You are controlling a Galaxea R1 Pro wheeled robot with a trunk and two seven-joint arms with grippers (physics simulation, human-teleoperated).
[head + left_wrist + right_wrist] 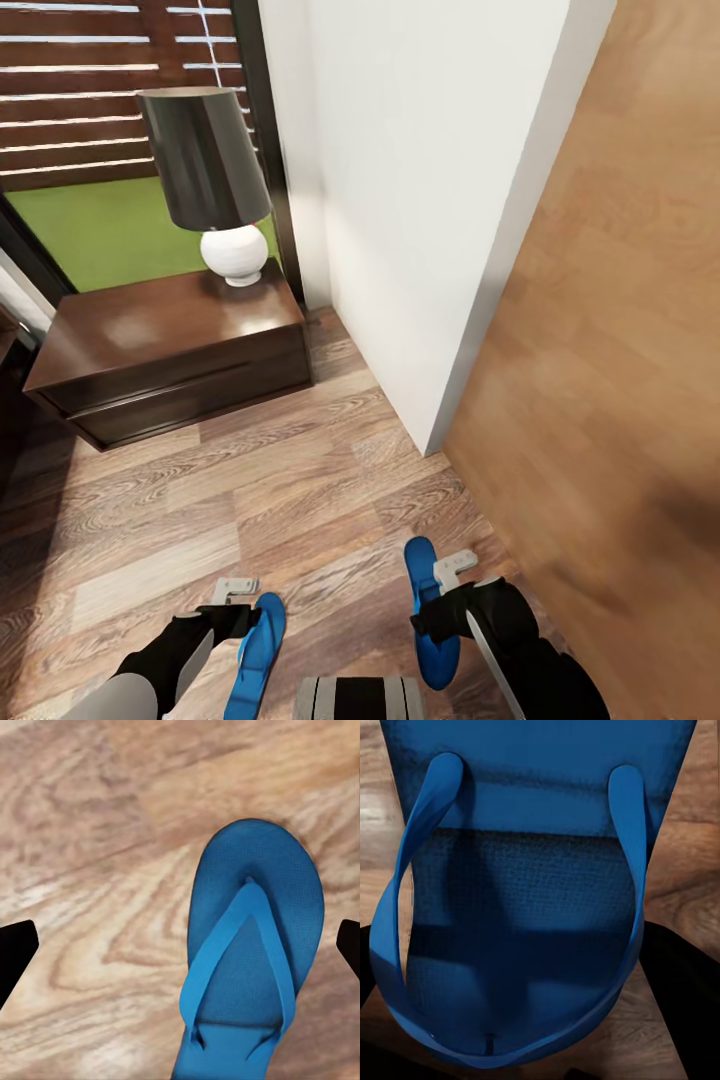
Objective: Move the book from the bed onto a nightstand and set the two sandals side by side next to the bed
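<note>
My right hand grips one blue sandal, its heel hidden; my left hand, spread wide, hovers beside the other sandal short of the nightstand.

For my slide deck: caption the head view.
Each end effector, left and right, beside a blue sandal above wooden floor, nightstand ahead.

left sandal heel cut off by head-view edge, nightstand left corner in view
</note>
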